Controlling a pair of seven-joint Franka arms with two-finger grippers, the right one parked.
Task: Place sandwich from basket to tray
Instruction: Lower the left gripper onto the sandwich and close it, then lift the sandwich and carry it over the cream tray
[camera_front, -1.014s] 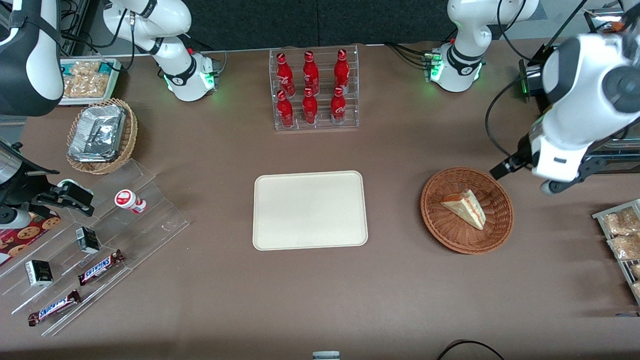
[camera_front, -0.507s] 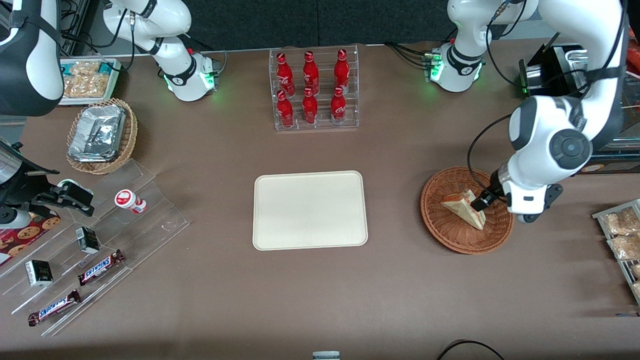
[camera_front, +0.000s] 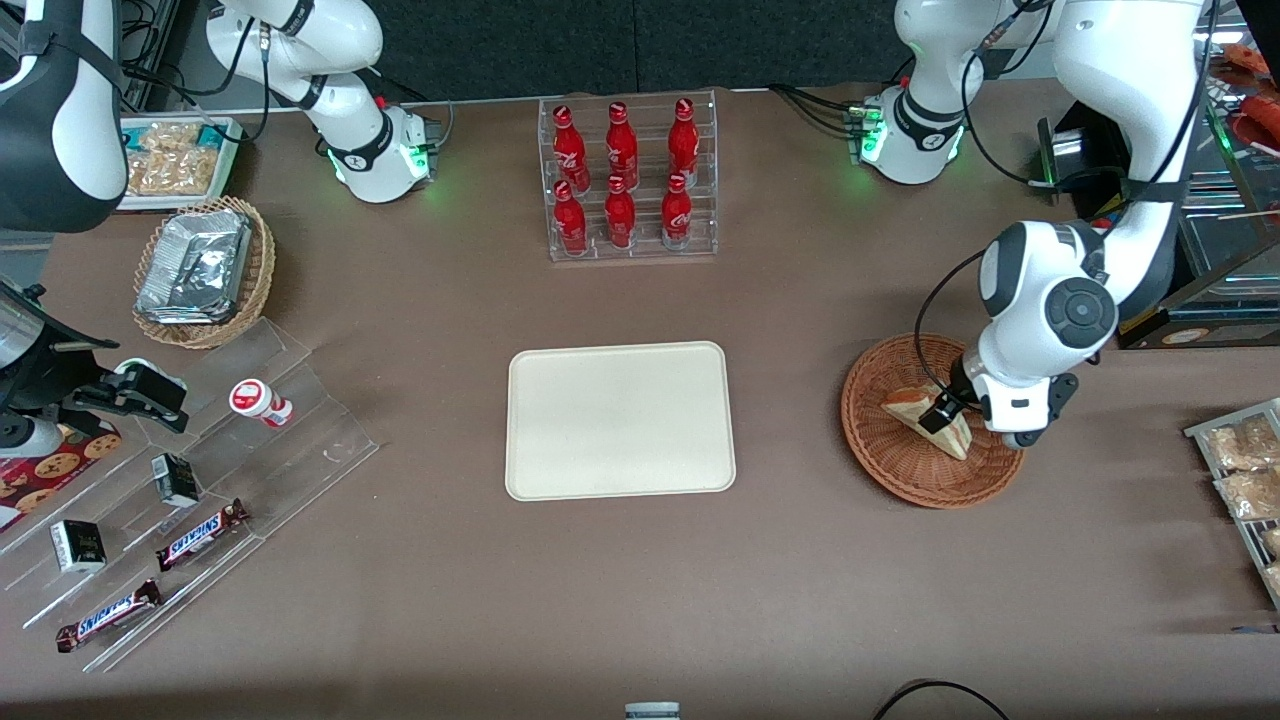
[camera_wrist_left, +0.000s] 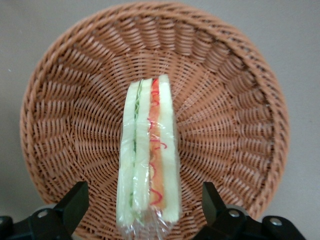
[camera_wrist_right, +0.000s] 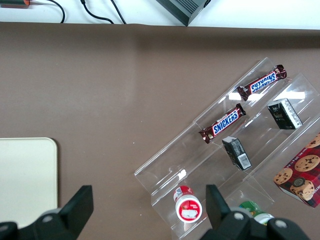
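Front view: left arm bends down from its base over the working arm's end of the counter (camera_front: 800, 600), wrist joint above the basket's rim, hand tilted toward the basket's middle.
Pincer (camera_front: 940, 410): above the basket's rim, right at the sandwich; wrist view has it at (camera_wrist_left: 142, 210).
Pincer state: spread wide, one dark finger (camera_wrist_left: 75, 205) on each flank of the sandwich, gap showing on both sides, no contact seen.
Sandwich (camera_front: 925, 415): lies in the basket, partly covered by the hand in front view; in wrist view (camera_wrist_left: 147, 160) it stands on edge, filling edge facing the camera, red, orange and green layers, clear wrap bunched at the end nearest the pincer.
Basket (camera_front: 880, 450): round reddish-brown wicker, on the counter toward the working arm's end; wrist view (camera_wrist_left: 235, 100) shows its full rim around the sandwich.
Tray (camera_front: 620, 420): cream, flat on the counter centre, well apart from the basket, nothing on it.
Bottle rack (camera_front: 628, 180): clear, red bottles in it, farther from the front camera than the tray.
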